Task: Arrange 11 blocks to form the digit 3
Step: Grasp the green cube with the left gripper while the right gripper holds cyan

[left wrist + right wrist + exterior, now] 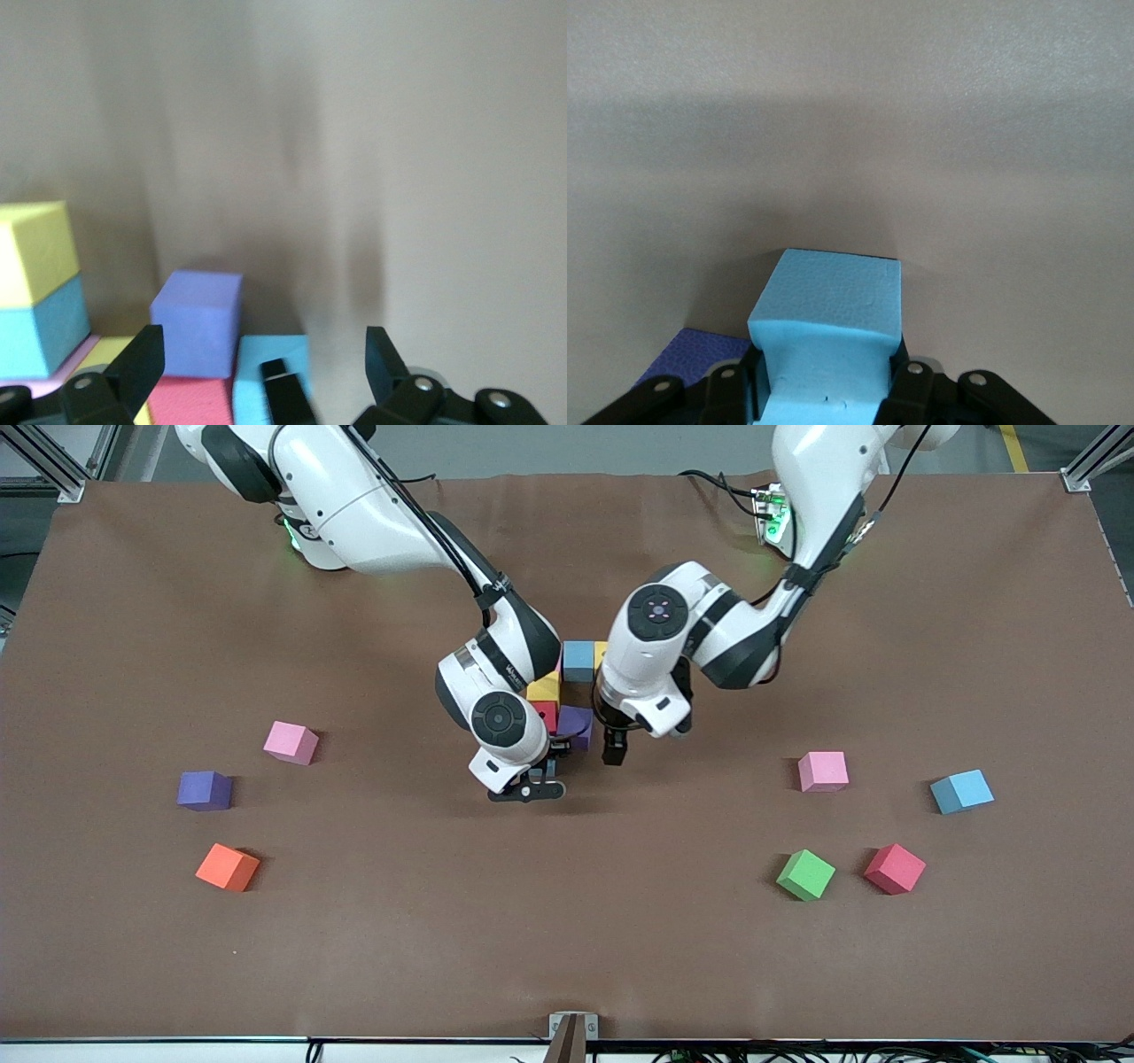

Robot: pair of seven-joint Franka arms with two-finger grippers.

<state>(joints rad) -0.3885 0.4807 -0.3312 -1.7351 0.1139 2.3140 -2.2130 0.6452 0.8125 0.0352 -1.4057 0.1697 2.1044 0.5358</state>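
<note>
Now the right pincer [824, 390] is clamped on a light blue block [828, 314], low at the near edge of the cluster [567, 691] in the middle of the surface [567, 921], with the purple block [577, 724] touching beside it. That's the key relation: its slot lies just beside purple, away from the left arm's end. The left pincer [614, 748] is wide and empty, high up and off to the side of that spot. Seven loose blocks sit well apart.
</note>
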